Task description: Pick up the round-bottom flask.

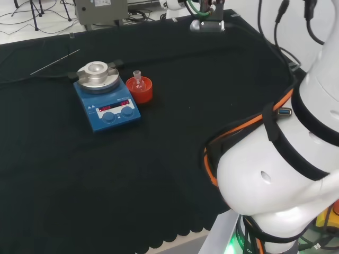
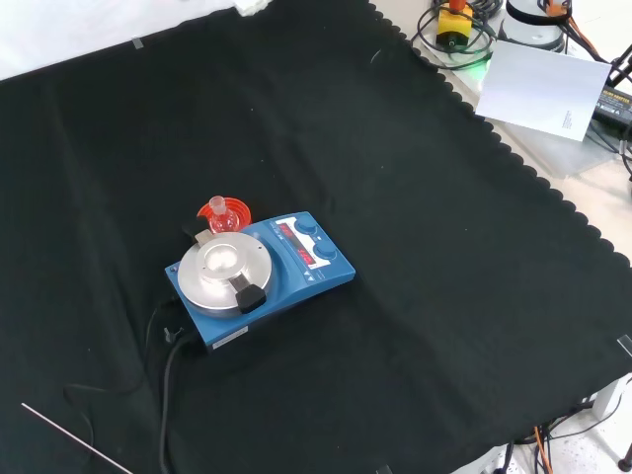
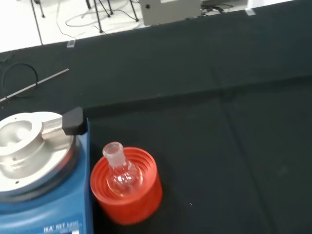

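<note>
The worktop [image 1: 159, 159] is viewed from behind the arm in the head view, from above opposite in the front view; the hotplate [image 3: 39, 195] and red stand [image 3: 129, 195] are seen close in the wrist view.

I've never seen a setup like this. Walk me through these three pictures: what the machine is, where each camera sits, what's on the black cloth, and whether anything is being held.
The big white rounded shapes at the right of the head view are the links of one robot arm; that camera looks over them from behind and above. The front view looks down on the cloth from the opposite side. The wrist view comes from a camera on the arm's wrist, so things there look close and large.

On the black cloth stands a blue stirrer plate with a round metal top. Right beside it is a red ribbed ring, a stand, with a small clear round-bottom flask resting in it, neck up. A thin rod lies farther off on the cloth.

Nothing grips the flask; it sits untouched in its stand.
</note>
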{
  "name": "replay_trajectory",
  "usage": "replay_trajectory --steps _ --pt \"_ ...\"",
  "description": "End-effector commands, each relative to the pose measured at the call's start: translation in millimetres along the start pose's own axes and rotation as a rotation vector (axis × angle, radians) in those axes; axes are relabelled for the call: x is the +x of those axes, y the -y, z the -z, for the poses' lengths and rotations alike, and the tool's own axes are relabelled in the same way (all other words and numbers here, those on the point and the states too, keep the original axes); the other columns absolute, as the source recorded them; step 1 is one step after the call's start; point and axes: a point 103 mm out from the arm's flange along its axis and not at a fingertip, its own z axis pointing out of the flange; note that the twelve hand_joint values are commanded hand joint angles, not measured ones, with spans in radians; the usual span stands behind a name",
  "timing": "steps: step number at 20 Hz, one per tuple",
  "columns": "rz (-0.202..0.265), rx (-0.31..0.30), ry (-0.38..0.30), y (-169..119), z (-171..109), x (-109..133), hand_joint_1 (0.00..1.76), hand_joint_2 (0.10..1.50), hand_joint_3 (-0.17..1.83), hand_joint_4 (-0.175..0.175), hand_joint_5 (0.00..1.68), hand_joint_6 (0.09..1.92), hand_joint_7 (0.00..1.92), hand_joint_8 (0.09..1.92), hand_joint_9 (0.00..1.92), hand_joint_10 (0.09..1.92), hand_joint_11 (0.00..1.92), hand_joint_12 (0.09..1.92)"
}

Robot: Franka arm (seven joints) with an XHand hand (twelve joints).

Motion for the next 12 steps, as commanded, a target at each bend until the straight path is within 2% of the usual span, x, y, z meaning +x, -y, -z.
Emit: replay_trajectory --steps 1,7,12 --pt "0.047 -0.045 -0.047 -43 -31 0 0.22 1.26 0.21 -0.053 0.28 0.09 0.08 0.51 0.14 0.68 0.0 1.11" --pt "0.08 -0.007 -0.053 -71 -57 -1 0.29 1.22 0.19 -0.054 0.31 0.09 0.07 0.53 0.17 0.69 0.0 1.15" --pt "0.08 0.026 -0.106 -88 -81 -4 0.39 1.14 0.17 -0.051 0.34 0.09 0.07 0.53 0.18 0.69 0.0 1.16"
